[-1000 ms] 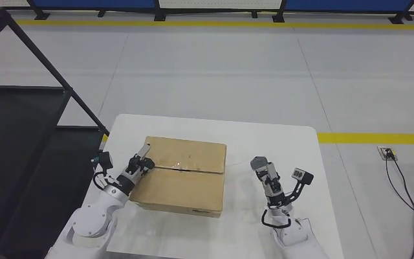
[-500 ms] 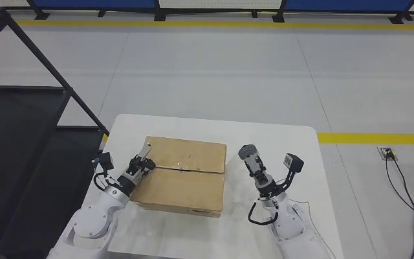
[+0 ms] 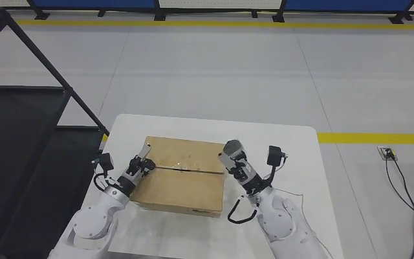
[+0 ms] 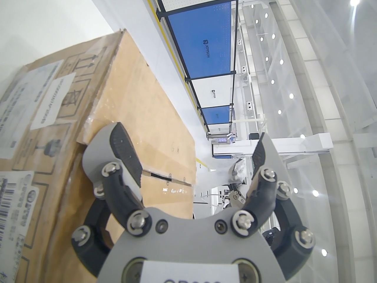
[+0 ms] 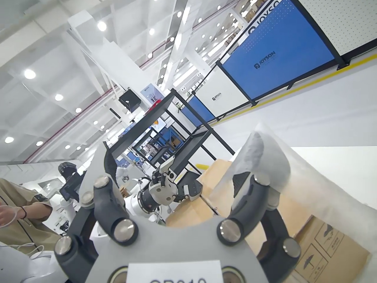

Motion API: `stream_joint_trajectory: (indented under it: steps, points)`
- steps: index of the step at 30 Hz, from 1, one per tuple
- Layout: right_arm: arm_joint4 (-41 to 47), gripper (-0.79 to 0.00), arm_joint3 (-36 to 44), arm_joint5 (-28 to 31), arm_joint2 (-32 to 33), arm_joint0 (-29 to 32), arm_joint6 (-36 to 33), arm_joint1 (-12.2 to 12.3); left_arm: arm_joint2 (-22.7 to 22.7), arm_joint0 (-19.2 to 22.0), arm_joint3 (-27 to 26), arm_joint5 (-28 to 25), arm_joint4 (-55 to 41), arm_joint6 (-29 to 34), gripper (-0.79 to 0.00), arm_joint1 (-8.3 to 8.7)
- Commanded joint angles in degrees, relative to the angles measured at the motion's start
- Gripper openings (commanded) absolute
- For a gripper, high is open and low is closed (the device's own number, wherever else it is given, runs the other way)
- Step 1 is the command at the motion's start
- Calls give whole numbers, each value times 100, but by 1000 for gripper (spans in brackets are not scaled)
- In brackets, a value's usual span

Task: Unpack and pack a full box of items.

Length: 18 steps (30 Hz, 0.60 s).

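At 9 o'clock of table [image 3: 284,155], just beside it: black metal rack [image 3: 32,162]. At 9 o'clock edge of box [image 3: 184,184]: left gripper [image 3: 143,160], fingers spread, one ribbed pad [image 4: 123,148] at the flap edge. Left of table's middle: the box itself, flat brown cardboard, flaps shut, glossy tape [image 3: 187,169] along seam, paper labels [image 4: 50,101] on side. At its 3 o'clock edge: right gripper [image 3: 229,153], fingers spread wide, white fuzzy sheet [image 5: 259,154] draped over one finger.

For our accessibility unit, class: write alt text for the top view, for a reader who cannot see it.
A closed box lies on a white table. The left claw is at its left end, the right claw at its right edge.
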<state>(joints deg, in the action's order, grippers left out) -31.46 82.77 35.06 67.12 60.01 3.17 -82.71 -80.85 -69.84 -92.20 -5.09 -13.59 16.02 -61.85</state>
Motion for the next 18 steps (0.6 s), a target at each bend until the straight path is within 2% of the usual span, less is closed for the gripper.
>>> stream_joint_trajectory:
  steps: [1, 18]
  points:
    - [-213, 0, 29, -117, -78, -25, 26, -12, -9, 2, 5, 3, -4, -2, 0, -7]
    - [-1086, 0, -200, -903, -795, -533, -379, -152, -98, 14, 53, 1, -21, 79, 0, -61]
